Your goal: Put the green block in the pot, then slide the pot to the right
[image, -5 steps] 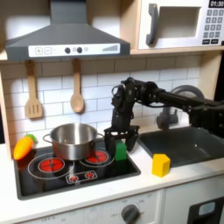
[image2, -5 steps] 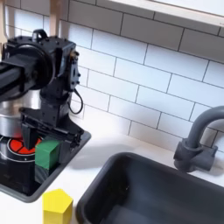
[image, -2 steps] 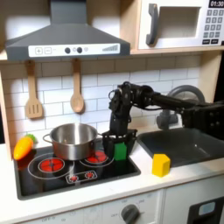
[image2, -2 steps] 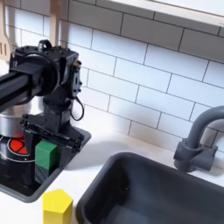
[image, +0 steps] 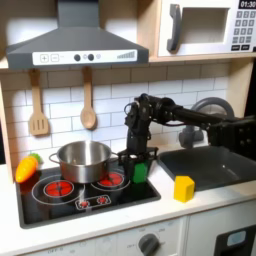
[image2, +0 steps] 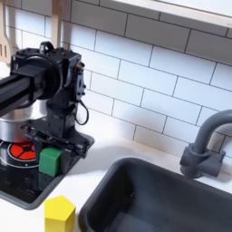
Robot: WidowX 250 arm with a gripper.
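Gripper [image2: 47, 156]: fingers closed on the green block [image2: 50, 160].

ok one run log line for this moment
gripper: low over small bright green block, closed on it | block: on stovetop, not in pot | shiny steel pot: at back between the two burners, unmoved

In the first exterior view, the microwave [image: 205, 28] at the upper right carries a keypad [image: 244, 31] of small grey buttons with a dark display strip above it showing pale digits reading 01:30, but the button marks are too blurred to read. The range hood's control panel [image: 75, 57] has small marks and knobs, also illegible. No other writing can be read in either exterior view.
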